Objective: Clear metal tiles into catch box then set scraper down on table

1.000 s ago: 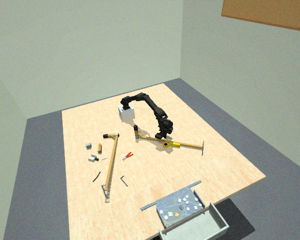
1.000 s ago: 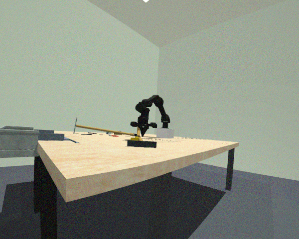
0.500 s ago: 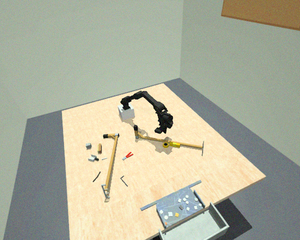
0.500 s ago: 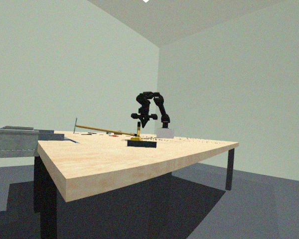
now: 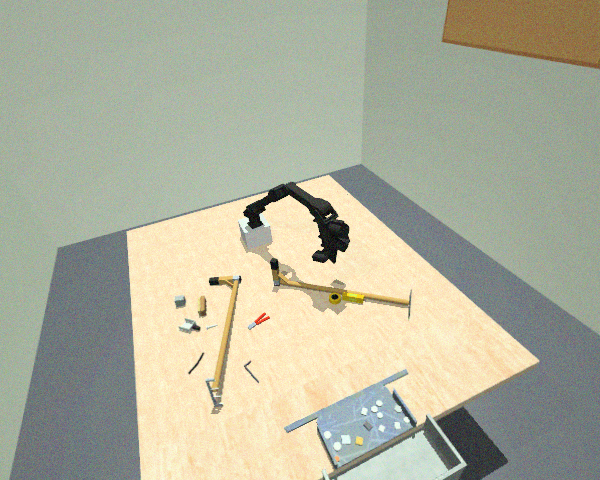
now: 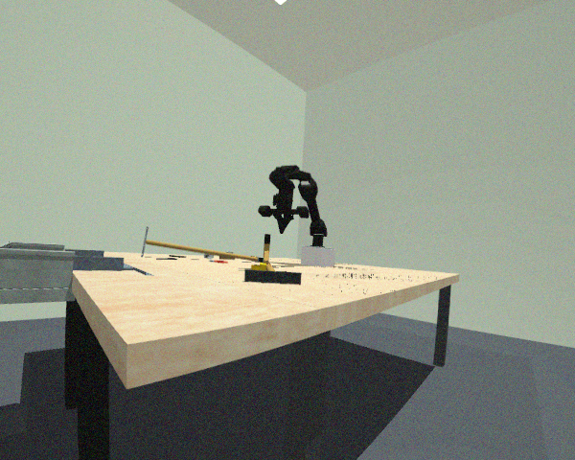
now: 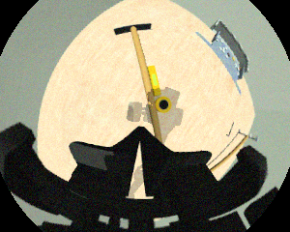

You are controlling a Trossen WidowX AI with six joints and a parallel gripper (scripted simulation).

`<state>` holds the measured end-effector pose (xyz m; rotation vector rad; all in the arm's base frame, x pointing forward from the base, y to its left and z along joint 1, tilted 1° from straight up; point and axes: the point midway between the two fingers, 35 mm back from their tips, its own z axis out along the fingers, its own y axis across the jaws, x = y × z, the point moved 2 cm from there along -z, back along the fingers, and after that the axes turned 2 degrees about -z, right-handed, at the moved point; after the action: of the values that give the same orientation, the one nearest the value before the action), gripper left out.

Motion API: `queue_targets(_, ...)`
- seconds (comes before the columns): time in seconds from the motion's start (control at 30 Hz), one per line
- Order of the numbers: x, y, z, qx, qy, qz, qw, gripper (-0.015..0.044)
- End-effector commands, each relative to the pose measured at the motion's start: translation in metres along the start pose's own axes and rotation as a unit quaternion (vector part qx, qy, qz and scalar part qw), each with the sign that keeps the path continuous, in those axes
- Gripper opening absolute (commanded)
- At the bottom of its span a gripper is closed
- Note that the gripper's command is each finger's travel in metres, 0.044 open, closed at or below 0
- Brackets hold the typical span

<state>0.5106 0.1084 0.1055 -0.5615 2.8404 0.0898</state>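
My gripper (image 5: 334,259) (image 6: 282,231) (image 7: 140,130) is shut and empty. It hangs in the air above the table near the long scraper. The long scraper (image 5: 383,298) (image 6: 273,277) (image 7: 140,55) lies on the table, its wide dark blade away from the arm and its black-tipped grip standing up near the arm base. The steel bench plate (image 5: 341,421) is at the far end of the table. Several pale tiles, with a dark, a yellow and an orange one, lie scattered on it, including a white tile (image 5: 346,439). The grey catch box (image 5: 409,457) (image 6: 30,272) adjoins its outer edge.
A yellow block (image 5: 353,297) (image 7: 155,81) and a yellow ring (image 7: 157,104) lie beside the scraper handle. A second long tool (image 5: 227,330) with a frame-like head lies to the left. Red-handled pliers (image 5: 257,320), a bent key (image 5: 251,372) and small parts are around it. One rail flanks the plate's near edge.
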Motion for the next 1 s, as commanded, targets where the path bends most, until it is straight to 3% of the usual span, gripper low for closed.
queue_targets(0.0, 0.004, 0.012, -0.018, 0.0, 0.002, 0.002, 1.0, 0.0)
queue_targets(0.27, 0.005, 0.016, -0.021, 0.001, 0.002, 0.003, 1.0, 0.0)
queue_targets(0.97, 0.008, 0.016, 0.034, 0.005, 0.002, 0.021, 1.0, 0.0)
